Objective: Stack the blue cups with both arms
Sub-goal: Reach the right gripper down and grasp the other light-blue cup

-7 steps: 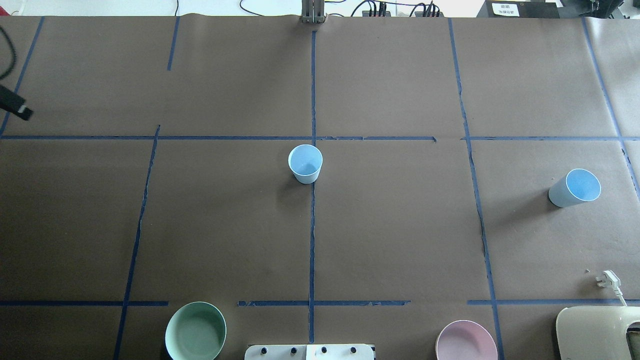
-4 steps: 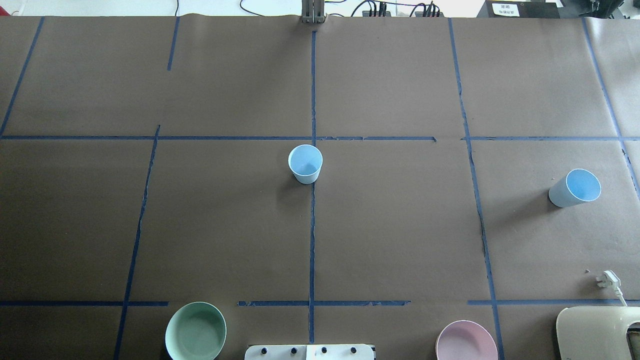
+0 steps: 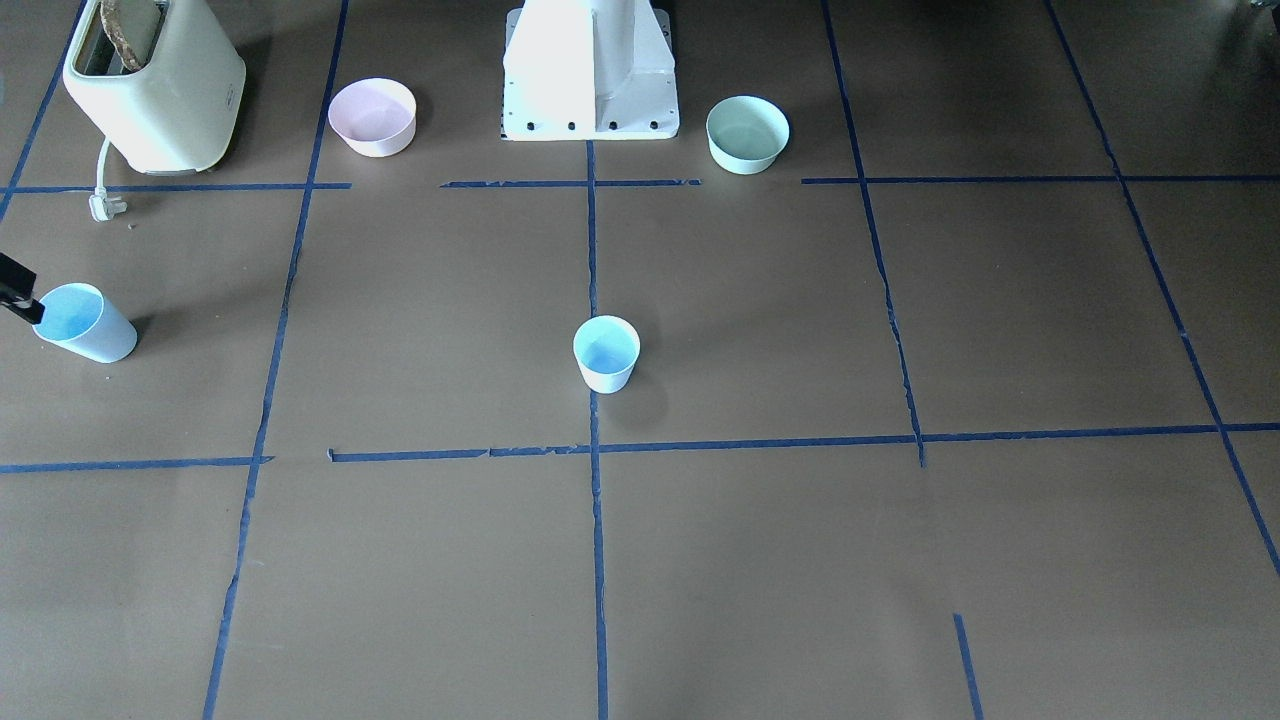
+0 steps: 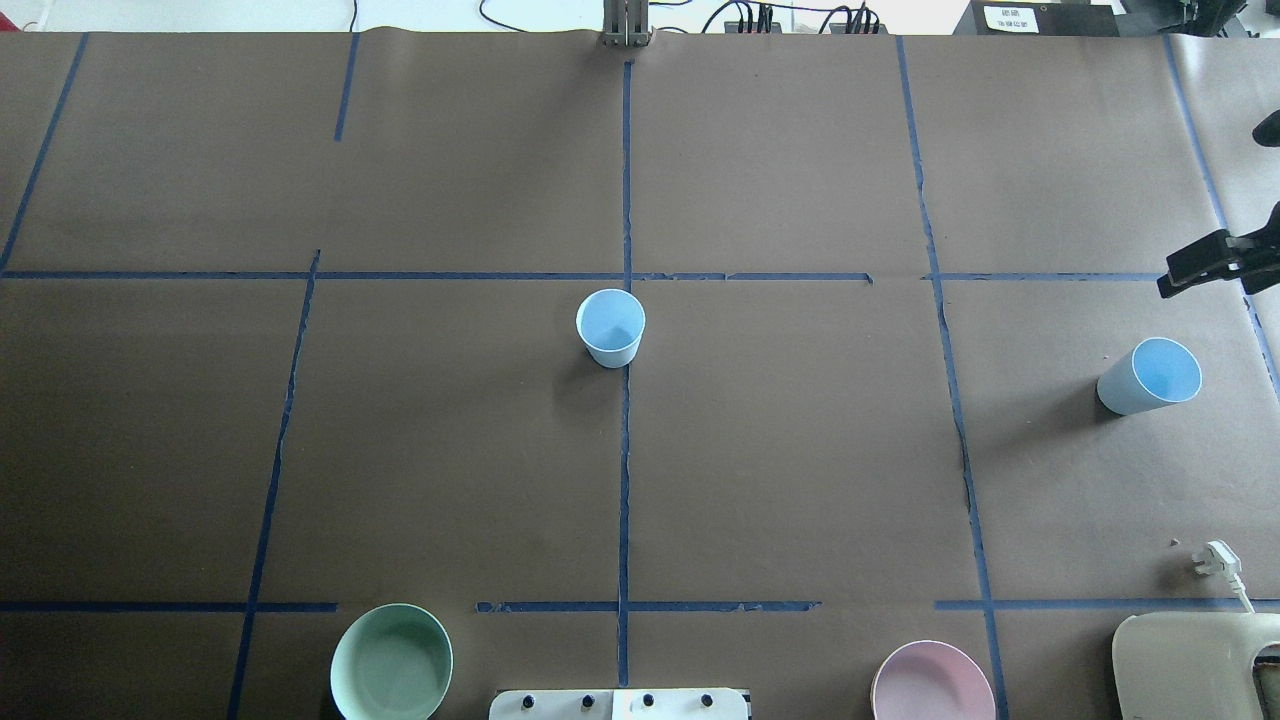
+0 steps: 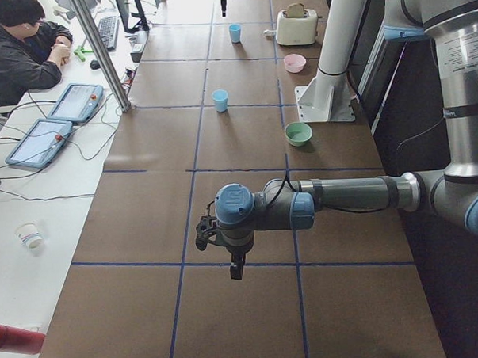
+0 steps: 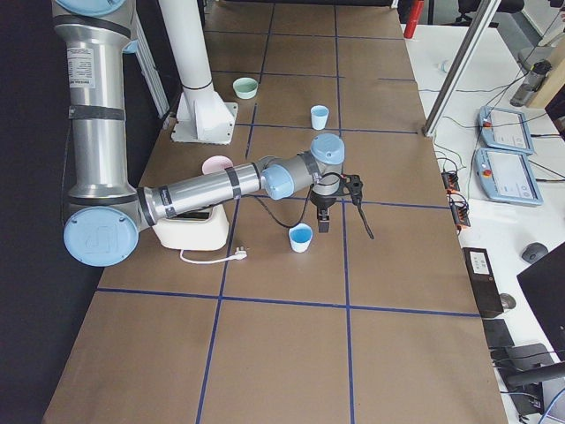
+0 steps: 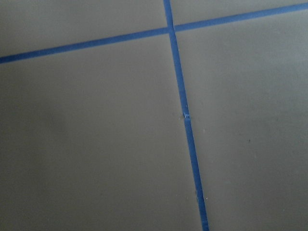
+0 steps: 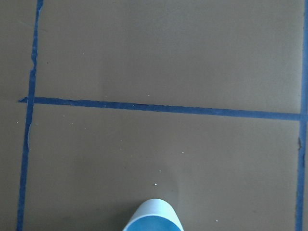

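One blue cup (image 4: 610, 327) stands upright at the table's centre on the blue tape line. The second blue cup (image 4: 1150, 376) stands upright at the far right and shows at the bottom of the right wrist view (image 8: 154, 219). My right gripper (image 6: 342, 219) hovers just beyond this cup, apart from it, jaws spread and empty. One of its black fingers (image 4: 1200, 265) reaches in at the overhead view's right edge. My left gripper (image 5: 222, 251) hangs over bare paper far to the left; it shows only in the exterior left view, empty, and I cannot tell whether its jaws are open.
A mint-green bowl (image 4: 391, 662) and a pink bowl (image 4: 932, 685) sit either side of the white pedestal (image 3: 590, 70). A cream toaster (image 4: 1190, 665) with a loose plug (image 4: 1215, 560) stands near the right cup. An operator (image 5: 19, 46) sits across the table.
My left gripper has left the overhead view's left edge. My right gripper has come in at its right edge, above the right cup. Both cups have stayed put.
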Controlling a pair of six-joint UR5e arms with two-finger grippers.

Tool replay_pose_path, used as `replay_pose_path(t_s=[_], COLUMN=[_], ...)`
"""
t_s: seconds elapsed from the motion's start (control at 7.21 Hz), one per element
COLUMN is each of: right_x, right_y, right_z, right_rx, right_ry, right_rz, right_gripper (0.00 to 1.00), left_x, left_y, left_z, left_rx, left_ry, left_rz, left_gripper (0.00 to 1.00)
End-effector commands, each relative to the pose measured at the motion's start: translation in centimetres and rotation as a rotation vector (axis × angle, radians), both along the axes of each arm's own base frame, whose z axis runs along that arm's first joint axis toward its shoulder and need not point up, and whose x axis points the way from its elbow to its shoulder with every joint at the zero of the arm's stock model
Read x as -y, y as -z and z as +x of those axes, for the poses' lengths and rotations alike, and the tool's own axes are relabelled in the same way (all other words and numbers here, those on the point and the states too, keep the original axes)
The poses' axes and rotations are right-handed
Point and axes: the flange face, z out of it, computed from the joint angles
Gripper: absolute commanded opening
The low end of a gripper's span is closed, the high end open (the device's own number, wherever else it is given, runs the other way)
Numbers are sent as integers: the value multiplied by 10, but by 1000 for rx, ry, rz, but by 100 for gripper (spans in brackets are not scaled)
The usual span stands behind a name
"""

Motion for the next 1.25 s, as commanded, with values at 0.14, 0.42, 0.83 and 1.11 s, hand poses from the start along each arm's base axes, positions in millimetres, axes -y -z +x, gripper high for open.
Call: replay_pose_path(t_s=[0.14, 0.42, 0.83, 1.11], right_x=[-9, -37, -53, -49], right_y=[-14, -47, -86, -99], right_z=[-30, -15, -8, -11], right_rx=[-34, -55, -47, -57], right_ry=[-9, 60, 65, 64], right_rz=[8, 42, 55, 33], right_gripper=[100, 100, 100, 100], left_x=[1, 2, 2, 2], left_y=[4, 8, 8, 8], left_z=[5, 5, 5, 5], left_rx=[-75, -76, -76, -76], left_ry=[15, 23, 23, 23], left_rz=[-2, -4, -4, -4], left_gripper=[100, 100, 100, 100])
